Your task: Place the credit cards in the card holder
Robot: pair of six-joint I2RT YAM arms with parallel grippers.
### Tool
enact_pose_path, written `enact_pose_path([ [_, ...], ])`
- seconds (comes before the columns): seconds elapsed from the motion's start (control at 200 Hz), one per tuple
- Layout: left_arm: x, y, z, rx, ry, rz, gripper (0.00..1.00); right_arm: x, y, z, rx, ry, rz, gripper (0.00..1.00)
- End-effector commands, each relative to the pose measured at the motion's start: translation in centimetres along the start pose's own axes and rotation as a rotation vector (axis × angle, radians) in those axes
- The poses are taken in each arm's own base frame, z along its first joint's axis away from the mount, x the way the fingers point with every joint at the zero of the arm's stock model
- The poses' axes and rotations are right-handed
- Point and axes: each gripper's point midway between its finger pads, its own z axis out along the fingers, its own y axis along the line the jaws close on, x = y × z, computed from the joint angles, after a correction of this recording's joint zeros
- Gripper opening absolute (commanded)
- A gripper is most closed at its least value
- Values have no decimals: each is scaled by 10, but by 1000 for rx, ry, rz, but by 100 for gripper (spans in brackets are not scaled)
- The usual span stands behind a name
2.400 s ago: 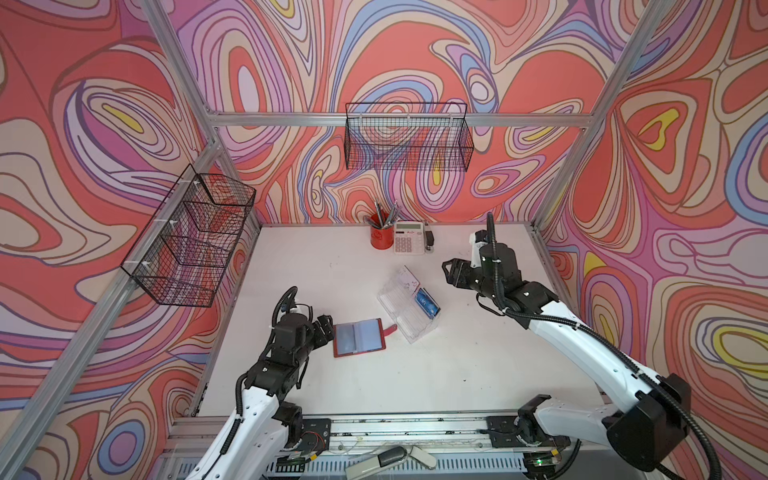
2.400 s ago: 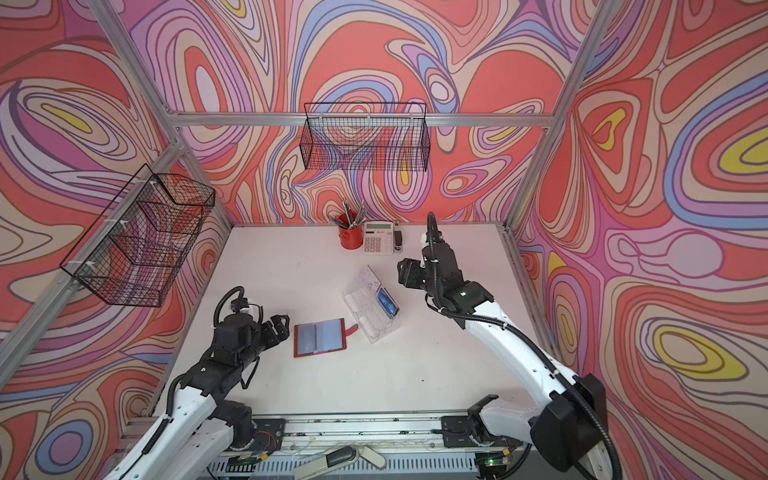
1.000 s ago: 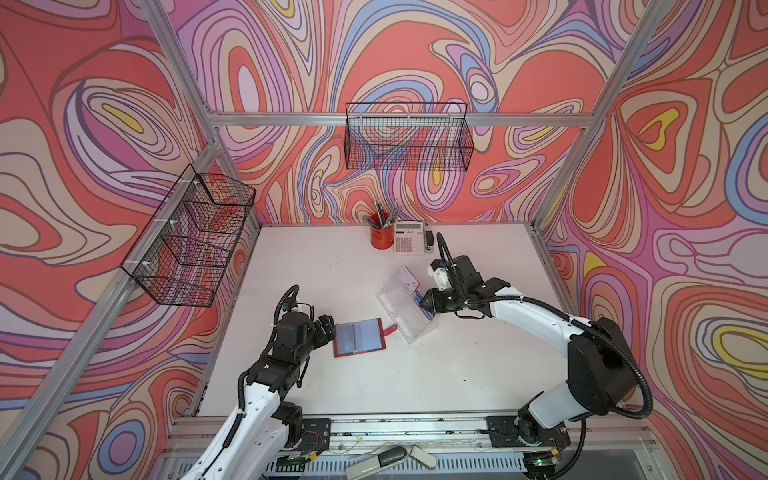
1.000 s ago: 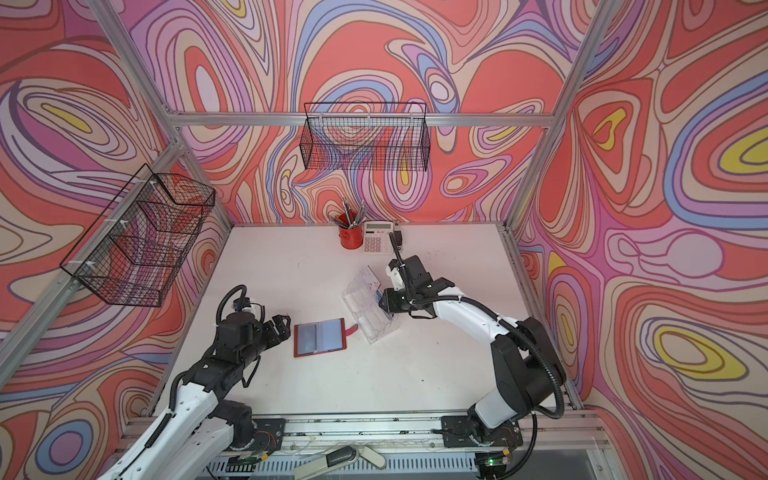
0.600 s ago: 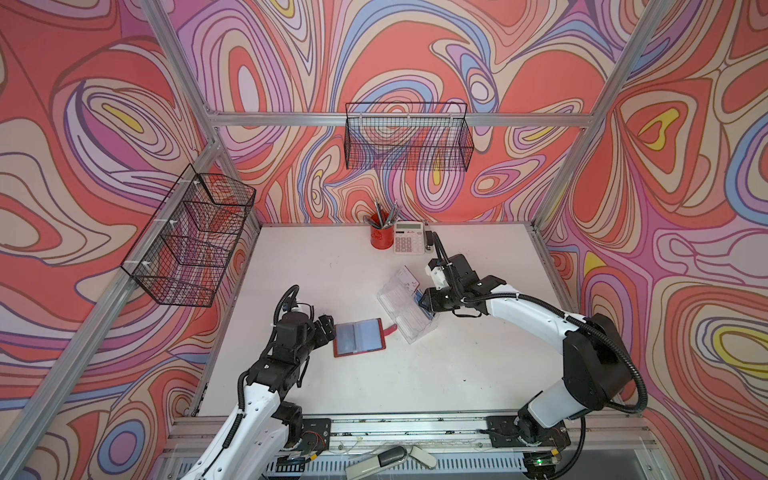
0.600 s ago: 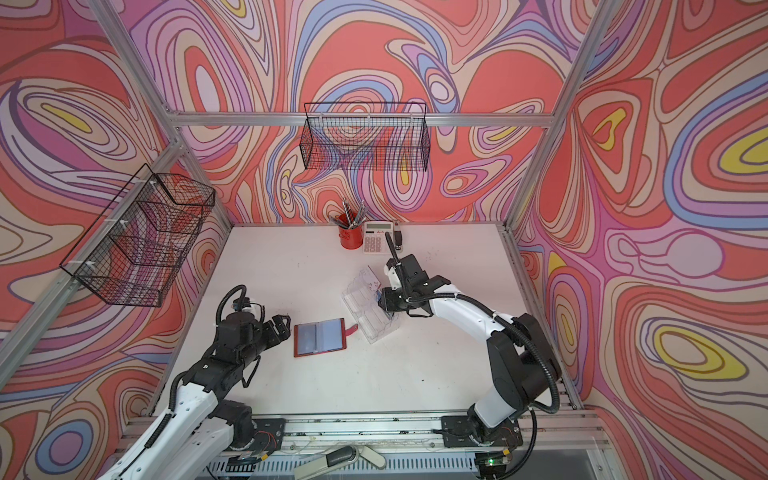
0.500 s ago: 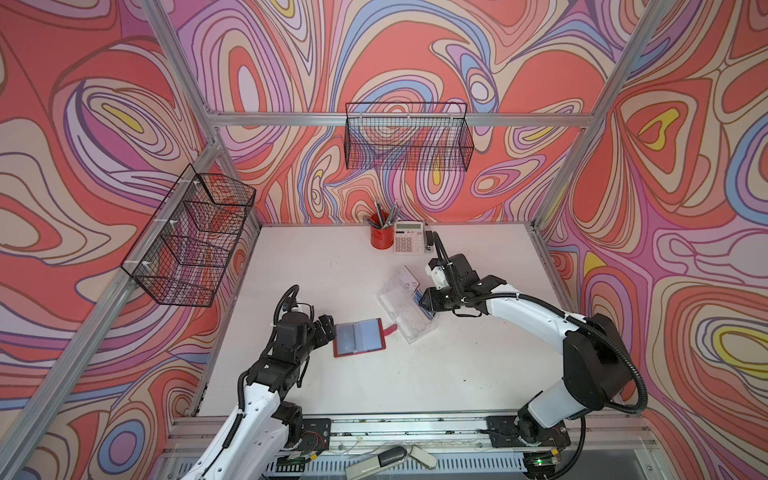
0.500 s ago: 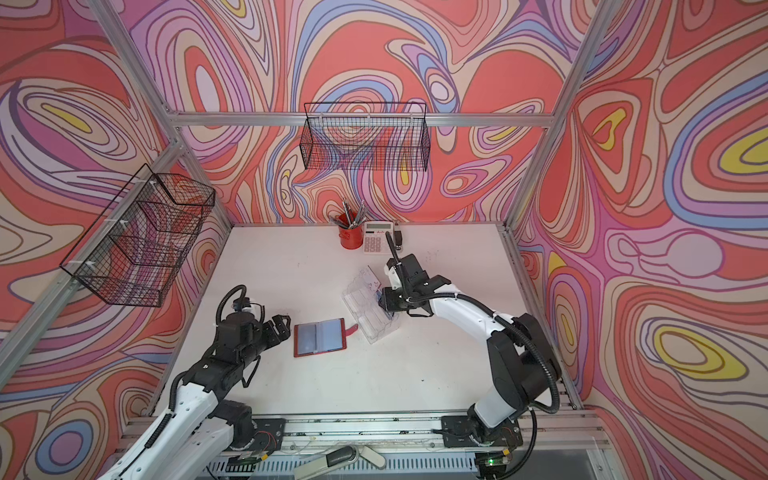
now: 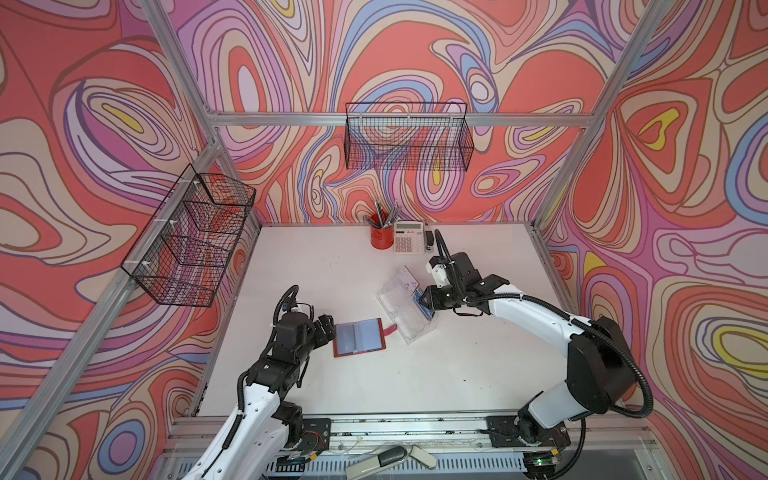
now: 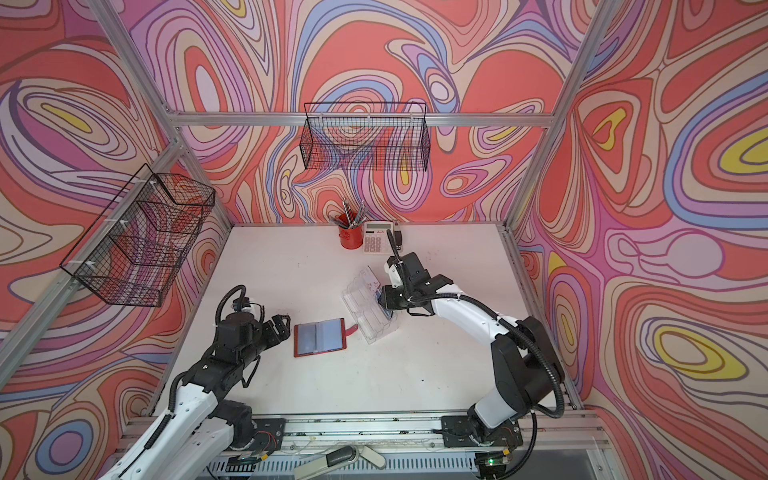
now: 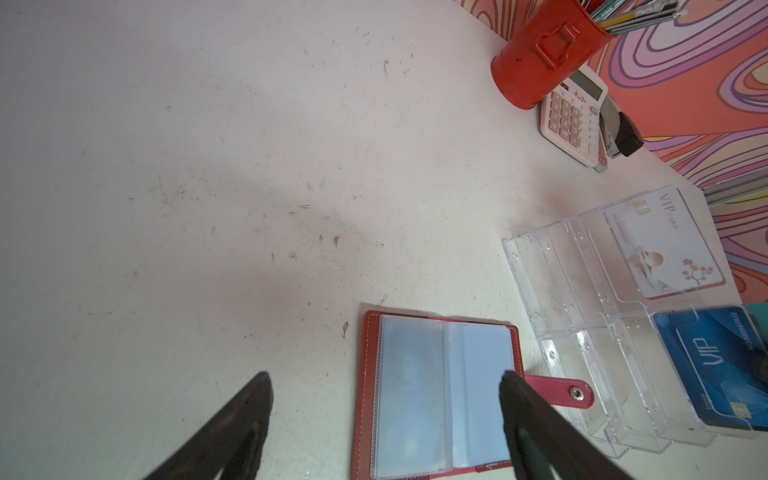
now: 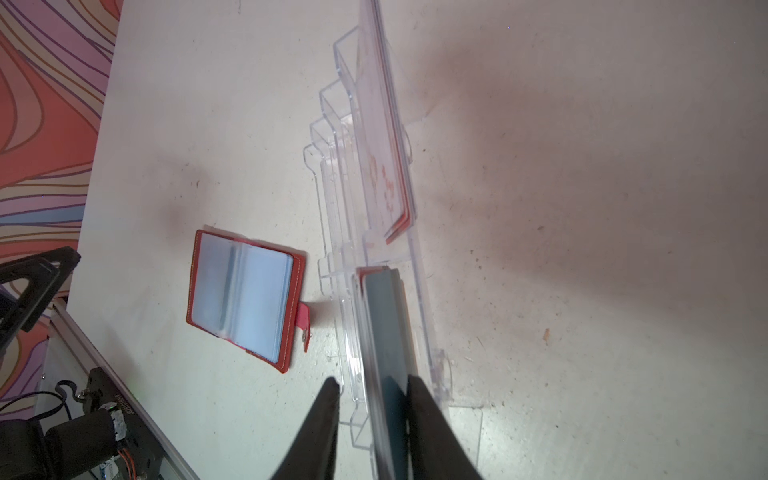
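The card holder [image 9: 359,337] lies on the worktop [image 9: 374,382], left of the rack [image 9: 397,297] holding the credit cards [image 11: 706,361]. A pen cup [image 9: 381,240] stands behind.

**Blue VIP cards** [image 11: 715,365]: stack on edge, one half of clear rack [image 11: 582,291]. **White VIP card** [image 11: 665,245]: other half, leaning. **Red card holder** [image 9: 359,336]: open flat on table [image 9: 374,395], sleeves up, just beside rack.

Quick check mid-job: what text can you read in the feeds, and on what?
"VIP CARD": white card in the clear tray.
"VIP": blue card, same tray.
Number strings on both cards: too small to read.
Keys and red logo on the calculator: blurred.
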Motion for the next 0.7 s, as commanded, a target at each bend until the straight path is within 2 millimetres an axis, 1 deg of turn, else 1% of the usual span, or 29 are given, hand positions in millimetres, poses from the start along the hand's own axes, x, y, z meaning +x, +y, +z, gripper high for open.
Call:
enact_pose_path([
  [0.0, -3, 2, -1, -12, -16, 6, 87, -13, 14, -16, -27, -45, -21, 30],
  [0.105, -4, 2, -2, -10, -17, 5, 87, -14, 13, -19, -19, -52, -23, 29],
  [0.376, -4, 2, -2, -11, -17, 5, 87, -17, 9, -25, 16, -72, -30, 15],
  [0.546, -3, 2, -1, -8, -17, 4, 88, -21, -2, -33, 90, -99, -34, 7],
  [0.691, -3, 0, -1, 1, -13, 3, 88, -27, -16, -48, 188, -144, -40, 2],
])
